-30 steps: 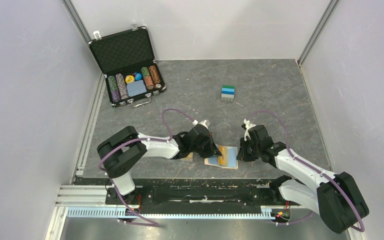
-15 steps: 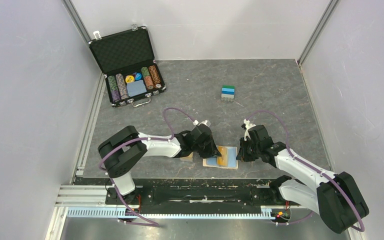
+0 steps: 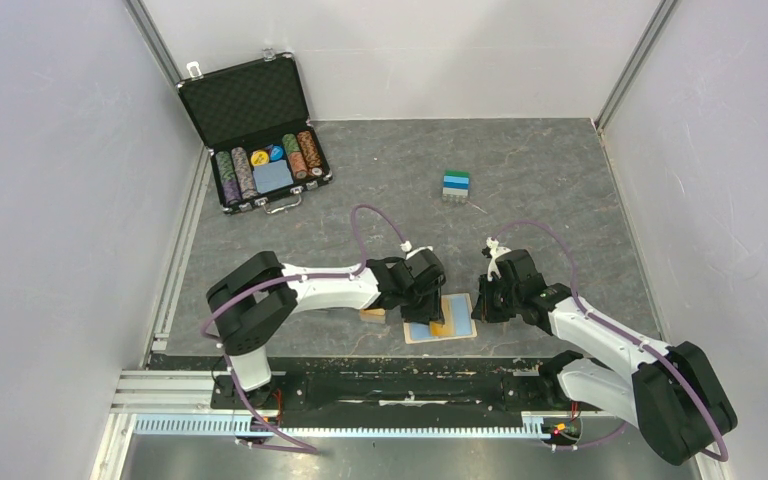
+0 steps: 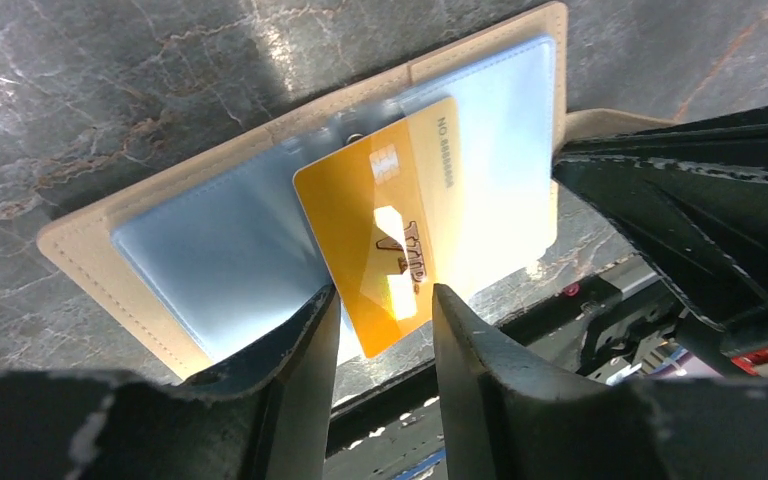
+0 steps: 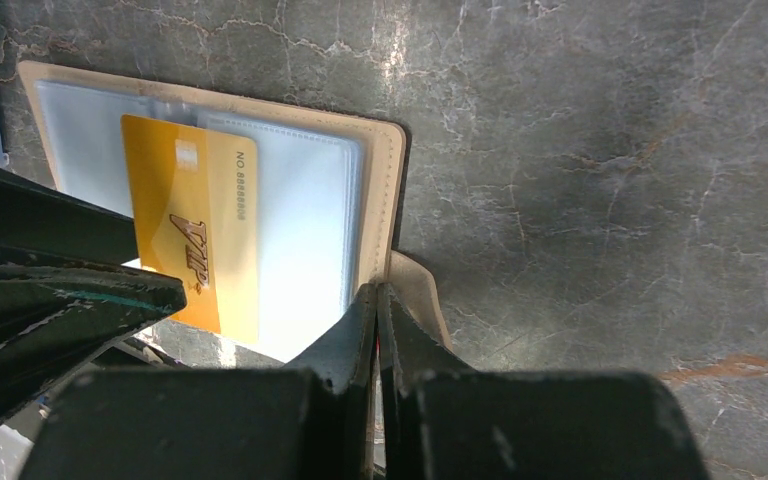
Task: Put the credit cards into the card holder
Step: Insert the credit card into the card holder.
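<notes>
The tan card holder lies open and flat near the table's front edge, its pale inner sleeves facing up. A yellow credit card sits partly inside one sleeve, its near end sticking out. My left gripper is open, with its jaws apart on either side of that free end. My right gripper is shut, its tips resting on the holder's right edge beside the snap flap. A small stack of blue, green and grey toy bricks stands farther back.
A big black chip case stands open at the back left. A small orange-tan box lies just left of the card holder, under my left arm. Grey walls close in on both sides.
My left gripper opened and let go of the yellow card, and its wrist swung right over the holder. The right arm has not moved.
</notes>
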Tool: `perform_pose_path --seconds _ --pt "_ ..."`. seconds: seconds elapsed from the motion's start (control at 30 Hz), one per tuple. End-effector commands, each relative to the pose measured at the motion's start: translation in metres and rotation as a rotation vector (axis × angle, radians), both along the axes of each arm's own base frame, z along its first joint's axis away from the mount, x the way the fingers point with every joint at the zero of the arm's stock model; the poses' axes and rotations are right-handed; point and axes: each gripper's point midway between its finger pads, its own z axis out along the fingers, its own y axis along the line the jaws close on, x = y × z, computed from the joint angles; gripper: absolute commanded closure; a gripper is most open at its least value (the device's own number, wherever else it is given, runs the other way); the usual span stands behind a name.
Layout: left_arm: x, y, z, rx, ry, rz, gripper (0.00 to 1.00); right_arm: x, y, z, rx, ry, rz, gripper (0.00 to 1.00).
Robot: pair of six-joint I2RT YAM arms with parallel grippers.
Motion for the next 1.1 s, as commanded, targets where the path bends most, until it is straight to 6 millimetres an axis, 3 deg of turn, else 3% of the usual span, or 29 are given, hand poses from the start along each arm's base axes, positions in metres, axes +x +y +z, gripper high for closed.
perform_pose_path --seconds 0.0,0.17,0.47,0.63,0.83,0.93,1.07 --pt "-0.003 0.002 -0.012 0.057 -0.002 -0.054 0.53 -0.012 -0.009 -0.016 -0.042 0.042 0.007 1.00" --pt "-0.007 -0.011 -0.016 0.019 0.022 -0.060 0.54 -0.013 -0.010 -0.017 -0.044 0.045 0.009 1.00" --pt "-0.005 -0.043 0.000 -0.044 0.014 -0.082 0.53 -0.013 -0.009 -0.016 -0.041 0.043 0.012 1.00" --pt "-0.007 -0.044 0.008 -0.045 -0.014 -0.138 0.45 -0.012 -0.009 -0.014 -0.040 0.038 0.009 1.00" --pt "0.002 -0.006 0.017 0.131 -0.102 -0.152 0.29 -0.006 -0.009 -0.005 -0.049 0.020 0.002 1.00" --pt "0.008 0.019 0.029 0.242 -0.149 -0.150 0.25 0.000 -0.010 0.005 -0.053 -0.005 -0.005 0.96" --pt "0.014 0.038 0.051 0.296 -0.212 -0.158 0.21 0.008 -0.007 0.019 -0.043 -0.039 -0.011 0.92"
